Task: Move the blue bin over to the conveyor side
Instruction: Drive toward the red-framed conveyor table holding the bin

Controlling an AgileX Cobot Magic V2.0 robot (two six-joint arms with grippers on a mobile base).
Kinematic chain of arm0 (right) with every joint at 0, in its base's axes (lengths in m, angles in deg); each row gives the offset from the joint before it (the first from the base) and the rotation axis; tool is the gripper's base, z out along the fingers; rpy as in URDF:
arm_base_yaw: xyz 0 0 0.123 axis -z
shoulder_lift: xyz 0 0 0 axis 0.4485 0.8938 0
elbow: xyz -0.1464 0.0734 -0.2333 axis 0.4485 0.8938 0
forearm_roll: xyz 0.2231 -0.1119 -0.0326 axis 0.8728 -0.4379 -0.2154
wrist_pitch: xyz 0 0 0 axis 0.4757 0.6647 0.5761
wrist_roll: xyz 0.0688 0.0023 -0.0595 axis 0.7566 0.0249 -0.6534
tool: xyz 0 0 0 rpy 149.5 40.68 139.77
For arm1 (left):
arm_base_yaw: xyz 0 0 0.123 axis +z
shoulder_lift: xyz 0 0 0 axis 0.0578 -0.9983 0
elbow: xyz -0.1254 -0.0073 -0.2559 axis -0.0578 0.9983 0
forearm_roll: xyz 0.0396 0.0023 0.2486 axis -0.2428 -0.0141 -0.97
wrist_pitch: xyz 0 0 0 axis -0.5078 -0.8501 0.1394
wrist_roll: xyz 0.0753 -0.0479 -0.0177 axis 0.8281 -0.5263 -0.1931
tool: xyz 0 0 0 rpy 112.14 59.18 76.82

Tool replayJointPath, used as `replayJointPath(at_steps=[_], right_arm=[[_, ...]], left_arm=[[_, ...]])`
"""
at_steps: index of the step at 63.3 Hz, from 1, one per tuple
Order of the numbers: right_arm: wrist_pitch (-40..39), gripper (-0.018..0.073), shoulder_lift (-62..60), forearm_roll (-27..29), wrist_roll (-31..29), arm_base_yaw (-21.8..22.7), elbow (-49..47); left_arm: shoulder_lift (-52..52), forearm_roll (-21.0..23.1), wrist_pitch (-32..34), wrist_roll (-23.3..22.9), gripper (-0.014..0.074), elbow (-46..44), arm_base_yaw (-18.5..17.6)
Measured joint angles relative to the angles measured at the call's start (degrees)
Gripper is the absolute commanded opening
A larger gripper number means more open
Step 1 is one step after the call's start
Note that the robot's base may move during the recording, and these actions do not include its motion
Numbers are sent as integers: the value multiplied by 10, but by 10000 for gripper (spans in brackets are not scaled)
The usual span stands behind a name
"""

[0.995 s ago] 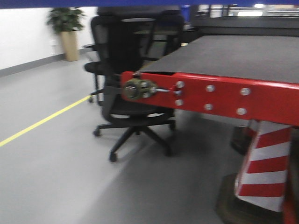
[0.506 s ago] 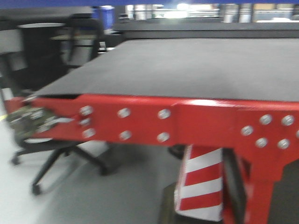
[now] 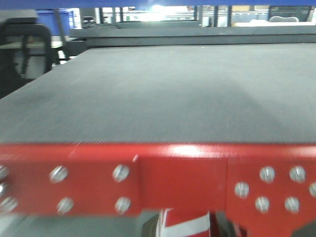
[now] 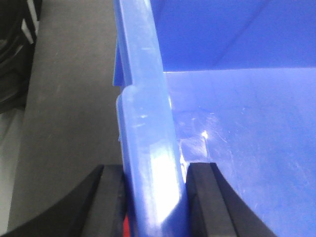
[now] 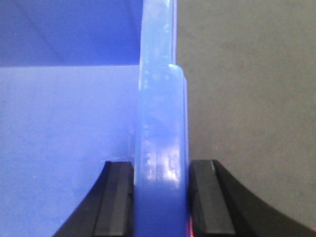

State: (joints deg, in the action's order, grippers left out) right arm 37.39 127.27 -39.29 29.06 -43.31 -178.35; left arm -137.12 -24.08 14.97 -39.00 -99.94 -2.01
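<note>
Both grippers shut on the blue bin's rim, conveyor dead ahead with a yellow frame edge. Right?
No: the frame edge is red, not yellow, as the front-facing view shows. The rest holds: left gripper and right gripper are shut on the rim of the blue bin, conveyor dead ahead.

Left gripper (image 4: 155,200): black fingers (image 4: 108,202) clamped on either side of the blue bin (image 4: 148,123) rim (one inside, one outside). Right gripper (image 5: 162,200): identical clamp on the opposite rim
</note>
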Motion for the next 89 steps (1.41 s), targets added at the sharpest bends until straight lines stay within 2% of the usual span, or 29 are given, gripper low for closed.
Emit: replayJointPath(at_steps=[89], right_arm=[[0,-79,0,0,0,0,0]], left_arm=[[-6,0,0,2,-20,0,0]])
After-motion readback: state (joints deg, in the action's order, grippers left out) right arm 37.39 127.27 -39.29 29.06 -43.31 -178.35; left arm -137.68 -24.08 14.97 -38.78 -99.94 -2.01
